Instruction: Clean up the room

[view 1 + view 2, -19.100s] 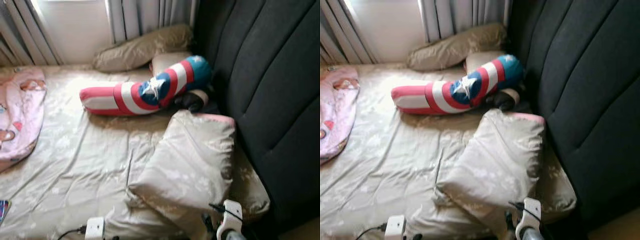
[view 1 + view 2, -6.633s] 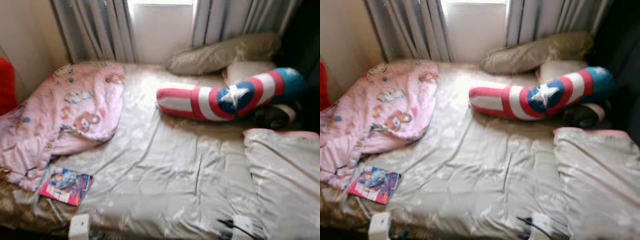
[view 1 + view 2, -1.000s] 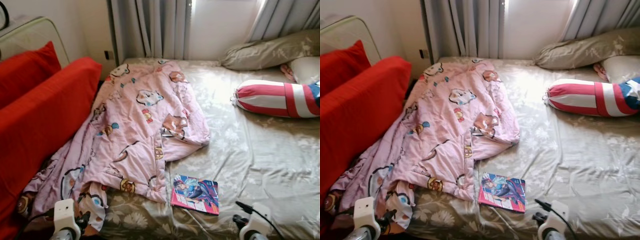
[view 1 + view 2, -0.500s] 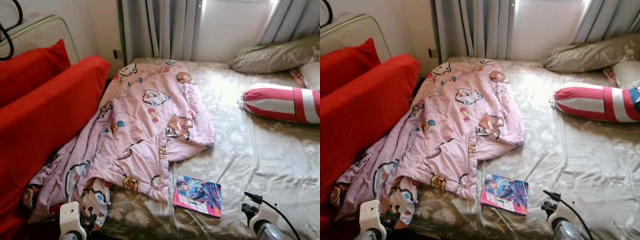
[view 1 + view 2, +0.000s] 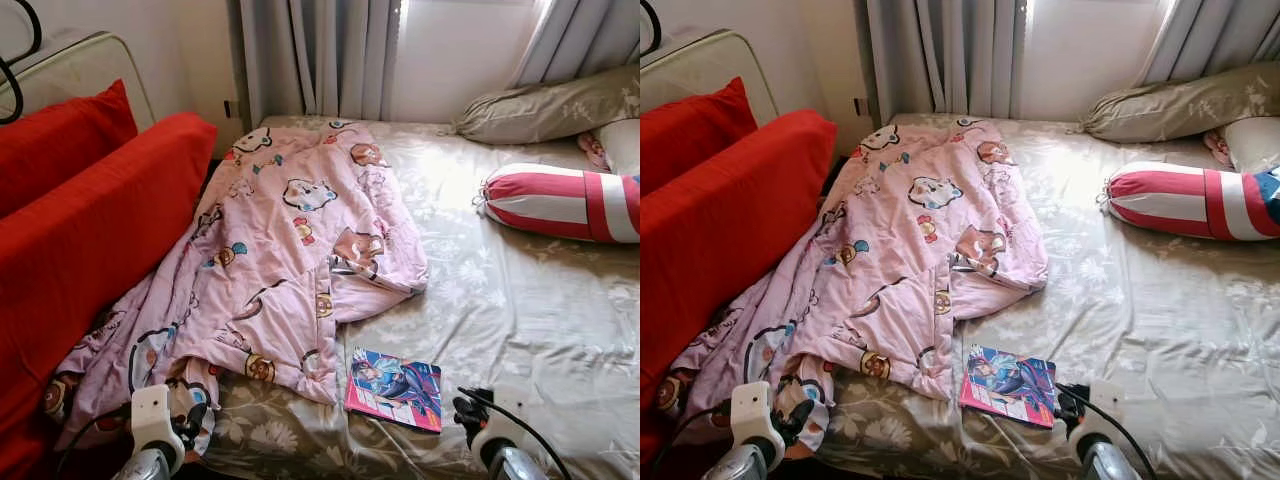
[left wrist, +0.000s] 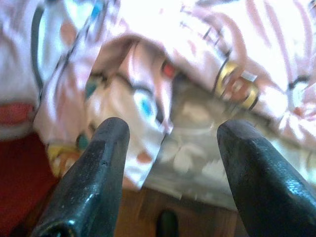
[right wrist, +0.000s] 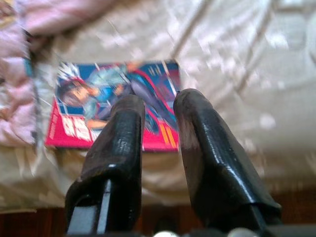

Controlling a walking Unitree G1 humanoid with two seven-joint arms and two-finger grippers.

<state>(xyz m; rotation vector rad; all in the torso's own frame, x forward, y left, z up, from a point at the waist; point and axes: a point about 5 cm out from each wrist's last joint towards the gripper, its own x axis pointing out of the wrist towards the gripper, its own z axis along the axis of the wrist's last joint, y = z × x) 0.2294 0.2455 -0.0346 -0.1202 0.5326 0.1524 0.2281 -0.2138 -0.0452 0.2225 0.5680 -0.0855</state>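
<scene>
Standing at the bed's (image 5: 540,330) near edge w/ both arms low. My right fingers (image 7: 195,143) are sitting w/ a narrow gap, gripping nothing, aimed at the comic book (image 5: 394,388) lying flat at approx 6 o'clock on the sheet, prob the first item to tidy since it's closest and loose. My left fingers (image 6: 111,163) are spread wide, empty, pointing at the hem of the pink blanket (image 5: 290,250), which is slumping off the bed's 8 o'clock corner beside the red cushions (image 5: 90,230). Blanket is looking soft, rumpled, cartoon-printed; book thin, glossy, stiff-cornered, so I'm judging it'll need an edge pinch. Sheet is wrinkly beige floral. The striped bolster (image 5: 560,203) is lying at 2 o'clock, w/ a beige pillow (image 5: 545,104) behind it.
</scene>
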